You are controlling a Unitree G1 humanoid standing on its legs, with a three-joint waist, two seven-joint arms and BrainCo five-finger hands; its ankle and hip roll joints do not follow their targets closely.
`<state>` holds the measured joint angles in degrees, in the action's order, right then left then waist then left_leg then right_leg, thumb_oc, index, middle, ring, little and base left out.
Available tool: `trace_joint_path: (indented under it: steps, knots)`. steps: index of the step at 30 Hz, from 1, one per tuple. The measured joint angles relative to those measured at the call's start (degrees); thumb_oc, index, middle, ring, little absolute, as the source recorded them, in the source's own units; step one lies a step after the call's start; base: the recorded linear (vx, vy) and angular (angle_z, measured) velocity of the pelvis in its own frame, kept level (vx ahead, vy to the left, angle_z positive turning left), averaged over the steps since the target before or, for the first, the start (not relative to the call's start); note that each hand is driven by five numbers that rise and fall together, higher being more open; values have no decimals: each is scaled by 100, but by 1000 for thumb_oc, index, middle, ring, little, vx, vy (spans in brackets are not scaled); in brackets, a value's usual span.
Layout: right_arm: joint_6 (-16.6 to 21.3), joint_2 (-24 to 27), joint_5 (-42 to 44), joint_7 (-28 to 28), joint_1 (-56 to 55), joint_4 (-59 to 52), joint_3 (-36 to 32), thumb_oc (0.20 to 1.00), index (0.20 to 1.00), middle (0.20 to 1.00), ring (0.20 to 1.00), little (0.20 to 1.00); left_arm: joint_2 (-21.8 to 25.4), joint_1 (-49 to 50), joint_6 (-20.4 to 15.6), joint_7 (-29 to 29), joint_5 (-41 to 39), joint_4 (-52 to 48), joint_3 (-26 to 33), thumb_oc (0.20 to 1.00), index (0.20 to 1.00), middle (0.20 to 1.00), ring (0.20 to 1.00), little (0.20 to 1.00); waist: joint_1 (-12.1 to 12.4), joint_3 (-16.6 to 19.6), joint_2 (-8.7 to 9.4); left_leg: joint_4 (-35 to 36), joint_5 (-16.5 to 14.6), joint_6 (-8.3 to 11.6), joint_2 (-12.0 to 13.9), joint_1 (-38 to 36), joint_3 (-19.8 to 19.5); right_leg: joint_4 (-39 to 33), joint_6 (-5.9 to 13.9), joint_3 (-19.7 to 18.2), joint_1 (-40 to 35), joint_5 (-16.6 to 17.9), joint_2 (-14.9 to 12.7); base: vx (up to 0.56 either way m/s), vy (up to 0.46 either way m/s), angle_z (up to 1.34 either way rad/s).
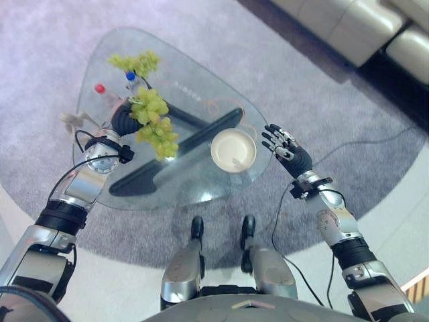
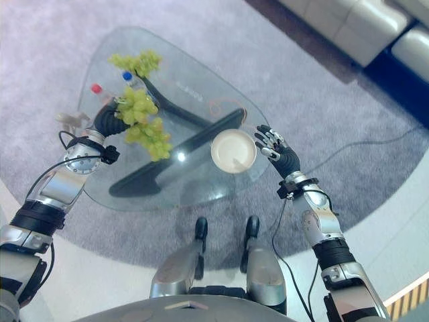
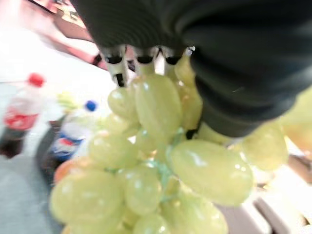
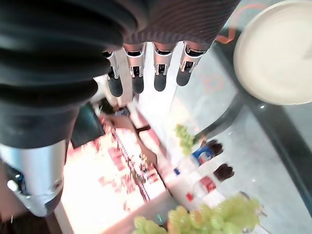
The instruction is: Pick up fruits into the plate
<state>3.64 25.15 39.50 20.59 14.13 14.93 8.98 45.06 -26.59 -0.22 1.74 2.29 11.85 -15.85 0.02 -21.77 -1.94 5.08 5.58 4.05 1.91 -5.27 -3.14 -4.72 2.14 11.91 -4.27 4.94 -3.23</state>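
My left hand [image 1: 125,117] is shut on a bunch of green grapes [image 1: 155,123], held above the left part of the glass table [image 1: 201,80]. Up close, the grapes [image 3: 161,161] hang beneath the left hand's fingers [image 3: 117,68]. A second bunch of green grapes [image 1: 136,63] lies at the table's far left side. The cream plate [image 1: 233,150] sits near the table's right edge and holds nothing. My right hand [image 1: 285,150] hovers open just right of the plate, its fingers [image 4: 146,73] straight and empty.
Two bottles stand at the far left of the table, one with a red cap [image 1: 100,89] and one with a blue cap [image 1: 131,78]. A dark table frame [image 1: 194,137] shows under the glass. A pale sofa [image 1: 362,23] is at the upper right.
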Motion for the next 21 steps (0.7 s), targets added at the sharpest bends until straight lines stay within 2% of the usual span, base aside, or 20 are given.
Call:
trace_joint_path:
  steps: [3,9,15,18,21]
  knots:
    - [-505,185,-45,187,13,-202,26,1000,1000,1000,1000,1000,-23,66,-97,-507,-71,-98,-28,200,200,200,200,200,5,413,8,6,-86,8,-9,-256,-4,-54,48,6,-289,-39,5,63,-47,4]
    - [-1392,334,-8,555,14,-228,145,1000,1000,1000,1000,1000,-51,66,-253,-1172,-283,-218,-332,200,200,200,200,200,-2,929,17,30,-115,-11,-18,-363,5,-55,72,6,-421,-56,-9,17,-13,0]
    - [-2061,299,215,884,15,-282,585,1000,1000,1000,1000,1000,-201,64,-256,-1764,-575,-303,-757,200,200,200,200,200,4,1096,21,33,-136,-18,-8,-475,4,-56,102,7,-540,-77,-12,0,0,0]
    - [-2243,270,219,972,16,-400,806,1000,1000,1000,1000,1000,-264,63,-262,-1962,-587,-675,-947,200,200,200,200,200,6,1135,24,33,-123,-37,-6,-477,-5,-56,101,10,-550,-75,-22,0,0,0]
    - [-2395,239,218,1005,16,-399,1019,1000,1000,1000,1000,1000,-519,34,-270,-2056,-735,-696,-1063,200,200,200,200,200,8,1287,29,33,-113,-56,-10,-477,-9,-56,101,15,-555,-75,-30,0,0,0]
